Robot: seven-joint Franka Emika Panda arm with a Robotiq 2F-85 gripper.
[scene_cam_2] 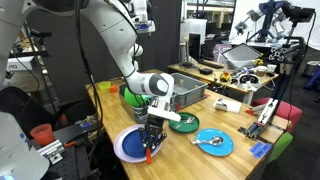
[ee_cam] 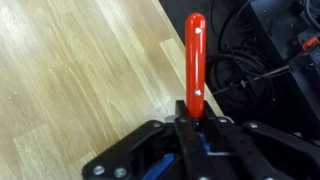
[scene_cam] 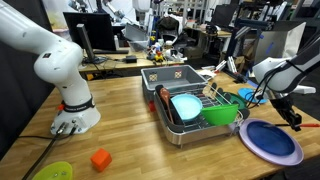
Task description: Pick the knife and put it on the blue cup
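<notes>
My gripper point(ee_cam: 192, 120) is shut on the red-orange knife point(ee_cam: 195, 55), which sticks straight out past the fingertips over the wooden table's edge. In an exterior view the gripper point(scene_cam_2: 152, 138) hangs over the near rim of the blue-purple plate point(scene_cam_2: 128, 148), with the knife point(scene_cam_2: 150, 153) pointing down. In both exterior views the gripper point(scene_cam: 293, 114) sits just above the plate point(scene_cam: 270, 140). A patch of bright blue point(ee_cam: 200, 150) shows under the jaws; I cannot tell whether it is the blue cup. A small blue object point(scene_cam_2: 258, 150) lies near the table's edge.
A dish rack point(scene_cam: 172, 128) holds a pale turquoise bowl point(scene_cam: 186, 103) and a green bowl point(scene_cam: 220, 112). An orange cube point(scene_cam: 100, 158) lies near the robot base. A teal plate with a spoon point(scene_cam_2: 213, 143) and a green dish point(scene_cam_2: 185, 123) sit beside the plate. Cables hang off the table's edge point(ee_cam: 250, 70).
</notes>
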